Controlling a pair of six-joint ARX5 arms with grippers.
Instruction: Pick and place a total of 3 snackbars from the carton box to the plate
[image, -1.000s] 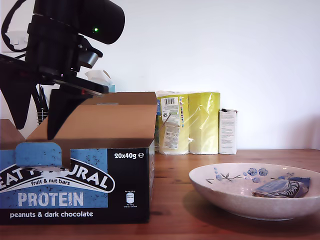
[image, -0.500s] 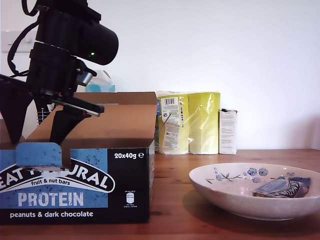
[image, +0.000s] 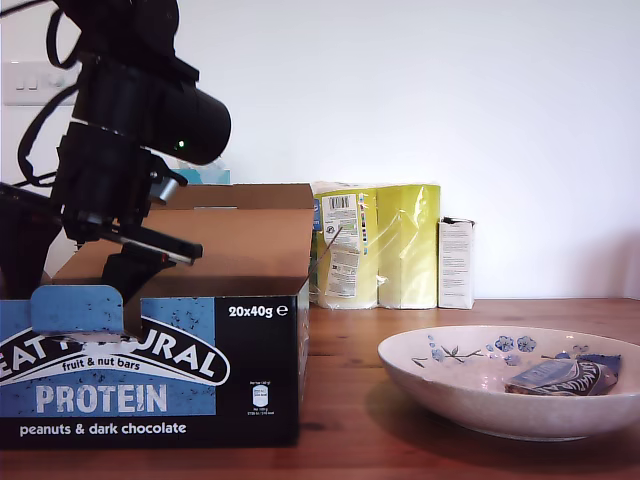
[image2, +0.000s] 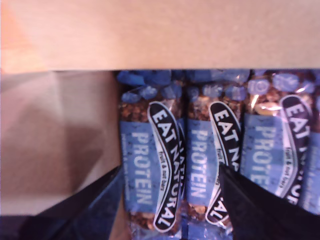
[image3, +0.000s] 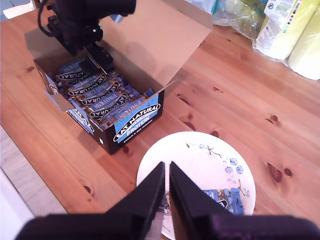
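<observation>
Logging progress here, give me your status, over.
My first gripper open, straddling a snackbar inside the carton box. My second gripper nearly shut, empty, above the plate. One bar plated. Nothing blocking.

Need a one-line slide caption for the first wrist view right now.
My first gripper, open, straddles an Eat Natural Protein snackbar at the row's end inside the carton box.
</observation>
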